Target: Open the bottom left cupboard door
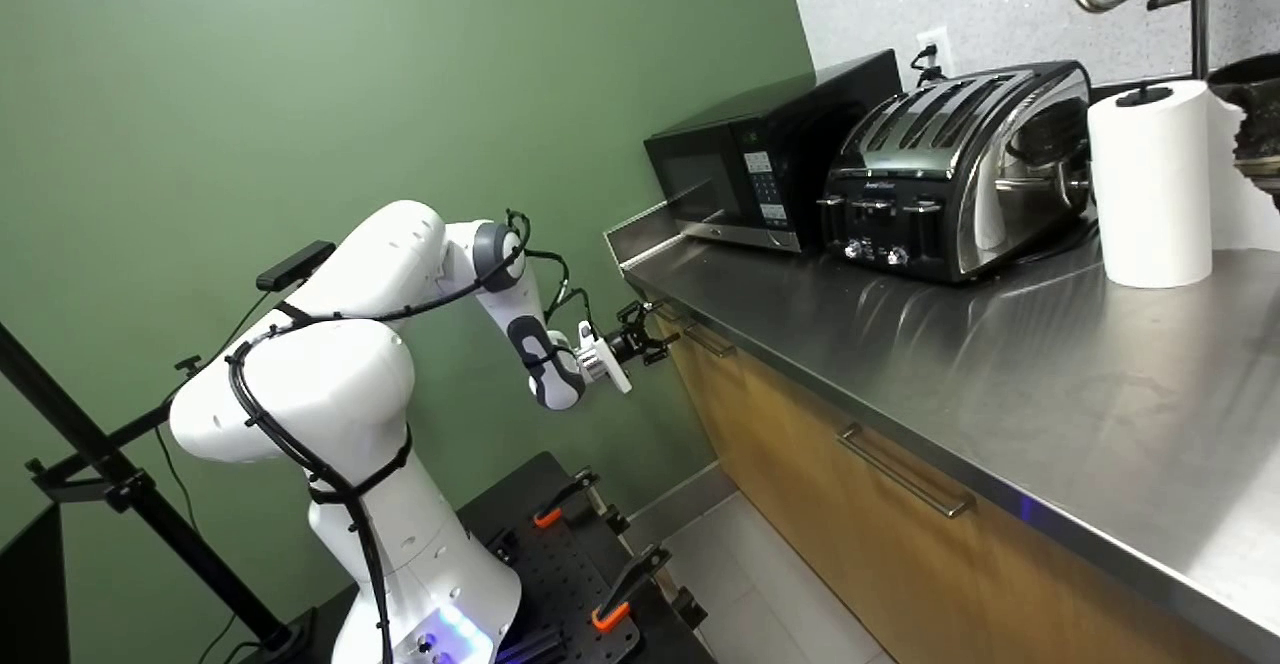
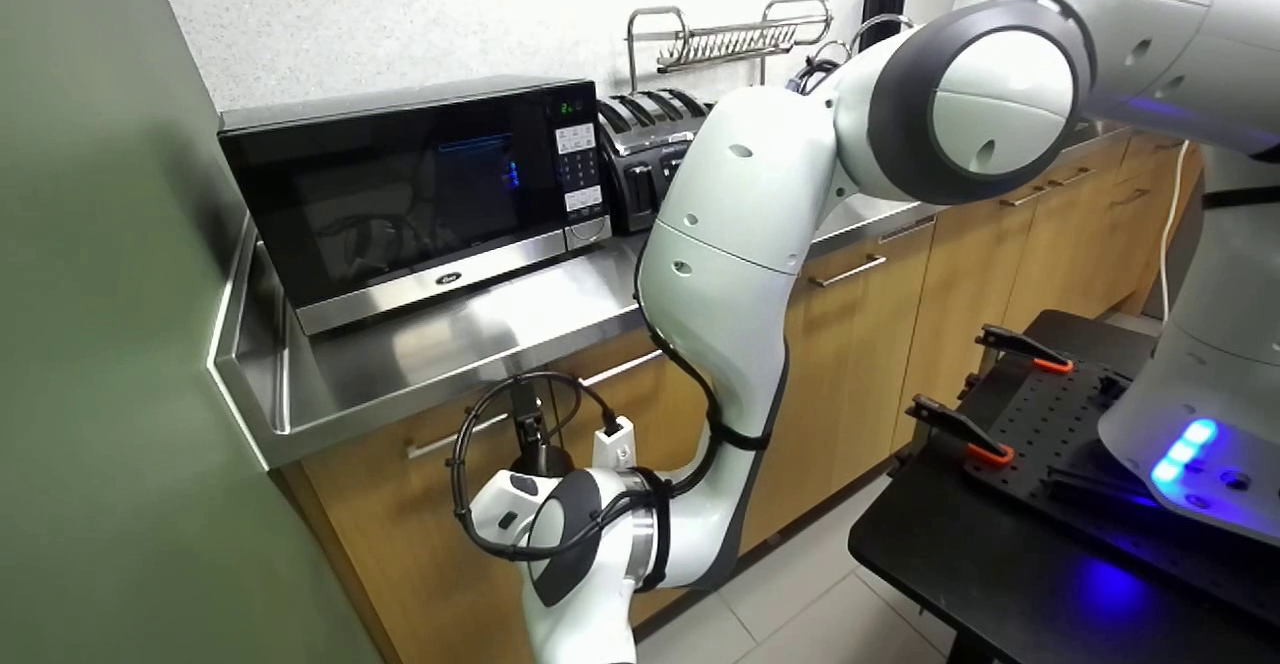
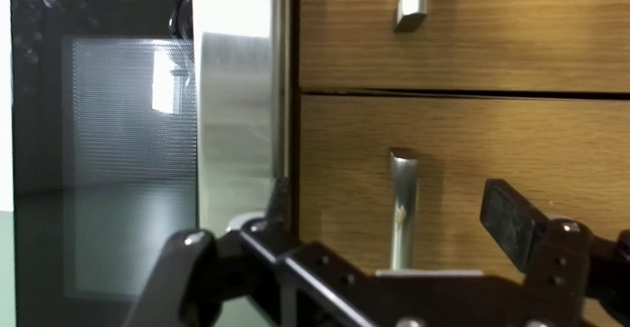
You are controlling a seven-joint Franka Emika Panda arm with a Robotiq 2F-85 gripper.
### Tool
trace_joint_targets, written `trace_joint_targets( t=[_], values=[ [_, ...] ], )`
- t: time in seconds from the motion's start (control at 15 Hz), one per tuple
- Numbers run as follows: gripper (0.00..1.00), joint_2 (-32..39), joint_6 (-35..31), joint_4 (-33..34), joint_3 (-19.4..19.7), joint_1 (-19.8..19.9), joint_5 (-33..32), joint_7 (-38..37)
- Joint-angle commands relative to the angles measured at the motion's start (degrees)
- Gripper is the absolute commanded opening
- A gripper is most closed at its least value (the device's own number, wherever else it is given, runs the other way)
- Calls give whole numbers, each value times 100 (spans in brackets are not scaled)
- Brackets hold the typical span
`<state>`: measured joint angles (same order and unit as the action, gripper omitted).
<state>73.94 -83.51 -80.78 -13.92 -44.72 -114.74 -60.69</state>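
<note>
In the wrist view, the Robotiq gripper is standing spread, framing the bar handle; one finger is lining up with the countertop edge and could be jamming there. In an exterior view, the bottom left cupboard door is sitting near the green wall.

A green 2 shows on the display of the microwave; its oval badge, its keypad labels and the lettering on the toaster are too small to read.
</note>
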Motion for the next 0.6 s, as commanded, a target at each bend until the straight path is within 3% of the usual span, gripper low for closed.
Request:
trace_joint_targets(
  t=[0.0, 0.53],
  values=[
    [66, 129, -194, 291, 22, 5, -81, 218],
    [3, 149, -477, 386, -40, 16, -41, 226]
  ],
)
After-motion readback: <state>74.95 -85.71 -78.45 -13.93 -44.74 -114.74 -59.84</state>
